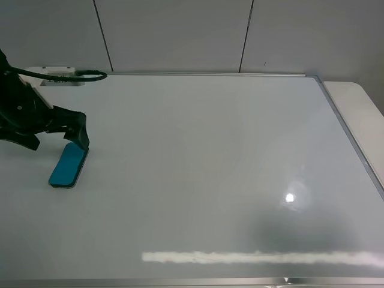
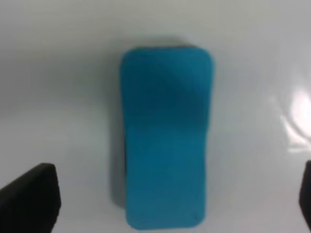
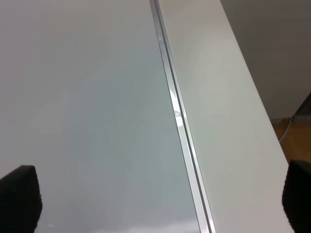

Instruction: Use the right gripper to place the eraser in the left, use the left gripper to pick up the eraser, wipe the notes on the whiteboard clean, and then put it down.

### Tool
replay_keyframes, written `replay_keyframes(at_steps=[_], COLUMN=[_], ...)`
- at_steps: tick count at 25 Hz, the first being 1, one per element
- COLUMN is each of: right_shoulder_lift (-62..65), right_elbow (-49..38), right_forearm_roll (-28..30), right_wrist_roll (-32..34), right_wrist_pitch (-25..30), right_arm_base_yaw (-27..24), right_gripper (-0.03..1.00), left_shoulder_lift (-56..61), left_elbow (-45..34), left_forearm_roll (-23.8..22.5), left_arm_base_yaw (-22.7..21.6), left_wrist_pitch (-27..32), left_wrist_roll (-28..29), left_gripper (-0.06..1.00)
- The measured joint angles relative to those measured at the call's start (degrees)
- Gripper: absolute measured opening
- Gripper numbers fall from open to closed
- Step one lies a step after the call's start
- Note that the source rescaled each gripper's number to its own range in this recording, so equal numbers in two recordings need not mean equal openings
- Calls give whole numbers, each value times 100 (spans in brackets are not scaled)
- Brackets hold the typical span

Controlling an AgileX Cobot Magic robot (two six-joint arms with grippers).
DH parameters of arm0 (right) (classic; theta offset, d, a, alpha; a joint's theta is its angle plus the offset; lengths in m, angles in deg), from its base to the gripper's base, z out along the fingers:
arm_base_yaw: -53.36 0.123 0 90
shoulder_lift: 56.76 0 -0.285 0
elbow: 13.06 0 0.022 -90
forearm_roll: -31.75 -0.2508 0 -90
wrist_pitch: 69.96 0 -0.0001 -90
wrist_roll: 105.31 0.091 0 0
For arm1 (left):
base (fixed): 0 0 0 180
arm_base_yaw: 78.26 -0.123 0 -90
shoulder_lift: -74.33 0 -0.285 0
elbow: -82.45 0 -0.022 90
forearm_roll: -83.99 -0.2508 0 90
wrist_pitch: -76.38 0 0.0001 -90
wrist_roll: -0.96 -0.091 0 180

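Observation:
The teal eraser (image 1: 68, 165) lies flat on the whiteboard (image 1: 210, 168) near its left edge. My left gripper (image 1: 58, 143) is open just above the eraser's far end, and one finger (image 1: 80, 137) reaches down to that end. In the left wrist view the eraser (image 2: 165, 141) lies between my open gripper (image 2: 170, 194) fingers (image 2: 34, 199), not held. No red notes show anywhere on the board. My right gripper (image 3: 155, 204) is open and empty over the board's right frame (image 3: 181, 126); it is out of the exterior view.
A white table top (image 1: 360, 114) extends beyond the board's right frame and also shows in the right wrist view (image 3: 223, 97). A black cable (image 1: 72, 75) and a white block (image 1: 57, 76) sit at the board's back left corner. A grey panelled wall (image 1: 180, 30) stands behind.

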Motion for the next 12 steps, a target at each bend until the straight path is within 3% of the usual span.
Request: replay_keyframes(at_steps=[3,7,10,12], right_shoulder_lift=[0,0,0,0], right_elbow=[0,0,0,0], right_forearm_roll=[0,0,0,0], right_wrist_roll=[0,0,0,0], right_wrist_pitch=[0,0,0,0], right_arm_base_yaw=[0,0,0,0], right_gripper=[100,100,100,100], left_shoulder_lift=[824,1654,2472,3404], left_elbow=[-309,-494,-516,-546], left_forearm_roll=[51,59,-113,-562], left_arm_base_yaw=[95,102,107,113], left_wrist_pitch=[-166,147,793,1225], left_wrist_roll=[0,19,38,38], left_gripper=[100,100,100,100])
